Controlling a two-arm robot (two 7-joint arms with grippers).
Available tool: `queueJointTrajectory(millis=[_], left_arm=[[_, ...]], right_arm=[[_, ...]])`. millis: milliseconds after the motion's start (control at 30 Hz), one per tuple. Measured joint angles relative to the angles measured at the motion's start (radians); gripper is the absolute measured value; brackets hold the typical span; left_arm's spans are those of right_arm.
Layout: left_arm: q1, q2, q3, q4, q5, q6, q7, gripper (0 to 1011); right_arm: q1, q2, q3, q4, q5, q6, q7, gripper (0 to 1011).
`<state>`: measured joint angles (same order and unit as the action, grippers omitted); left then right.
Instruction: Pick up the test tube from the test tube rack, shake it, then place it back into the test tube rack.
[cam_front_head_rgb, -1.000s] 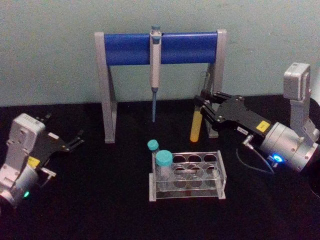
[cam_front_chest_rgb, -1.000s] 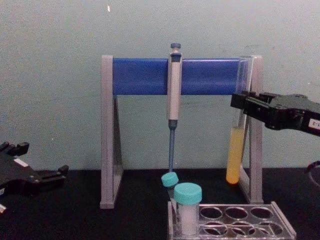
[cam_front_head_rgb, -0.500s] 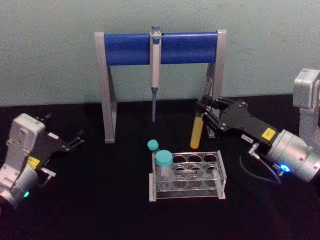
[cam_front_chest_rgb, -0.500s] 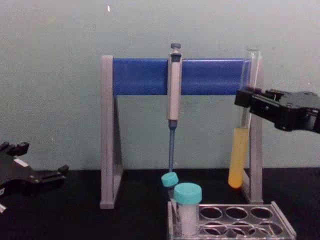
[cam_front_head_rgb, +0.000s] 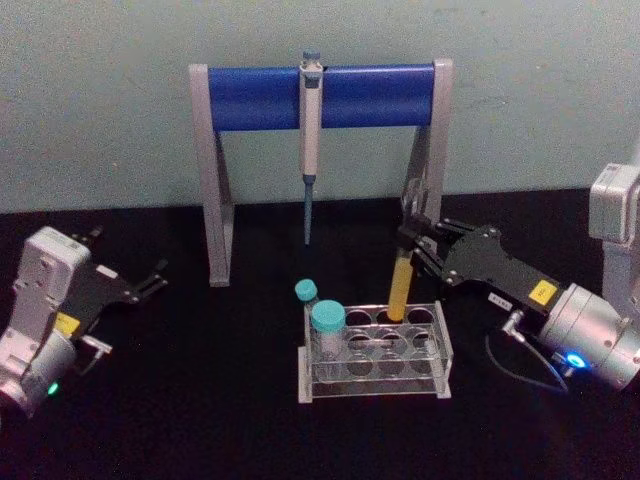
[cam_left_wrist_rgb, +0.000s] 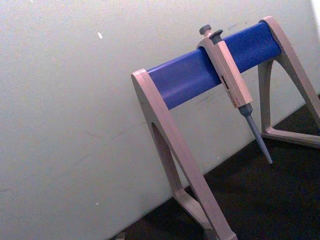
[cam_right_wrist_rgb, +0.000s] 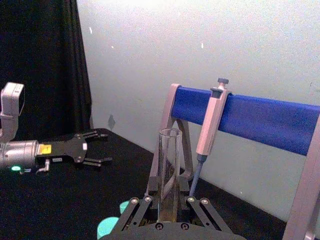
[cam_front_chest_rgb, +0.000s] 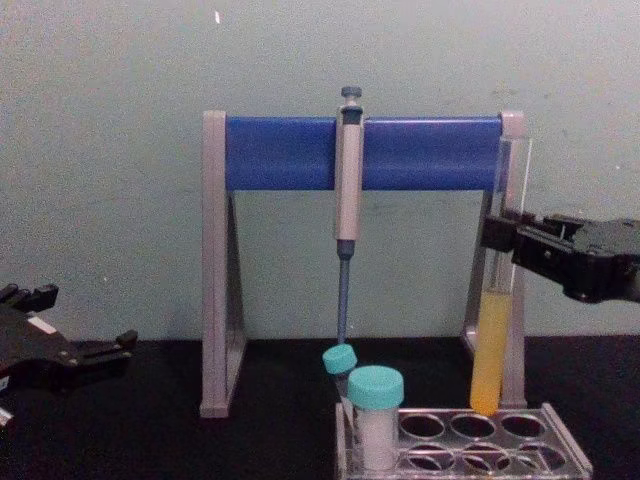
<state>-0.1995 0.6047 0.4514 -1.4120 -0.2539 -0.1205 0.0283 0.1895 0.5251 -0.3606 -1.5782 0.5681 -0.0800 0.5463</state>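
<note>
Test tube (cam_front_head_rgb: 399, 286) lowered; right gripper (cam_front_head_rgb: 408, 240) clamped

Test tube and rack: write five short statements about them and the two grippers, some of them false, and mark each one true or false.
1. The right gripper holds the test tube by its clear upper part. True.
2. The test tube's bottom is at the middle hole of the rack's back row. True.
3. The test tube wears a teal cap. False: it is uncapped; the teal caps sit on the short vials.
4. The left gripper sits parked at the left, jaws open. True.
5. The liquid in the test tube is blue. False: it is yellow-orange.
</note>
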Motion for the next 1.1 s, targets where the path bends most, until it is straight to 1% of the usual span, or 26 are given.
queueJointTrajectory(millis=[300, 667, 1100], left_arm=[[0.0, 0.0, 0.0, 0.0, 0.0, 0.0, 0.0, 1010], [0.0, 0.0, 0.0, 0.0, 0.0, 0.0, 0.0, 1010], [0.0, 0.0, 0.0, 0.0, 0.0, 0.0, 0.0, 1009]], right_arm=[[0.012, -0.009, -0.01, 0.03, -0.026, -0.013, 0.003, 229], [0.024, -0.022, -0.014, 0.06, -0.033, -0.023, 0.016, 229], [0.042, -0.039, -0.027, 0.108, -0.038, -0.029, 0.036, 229]])
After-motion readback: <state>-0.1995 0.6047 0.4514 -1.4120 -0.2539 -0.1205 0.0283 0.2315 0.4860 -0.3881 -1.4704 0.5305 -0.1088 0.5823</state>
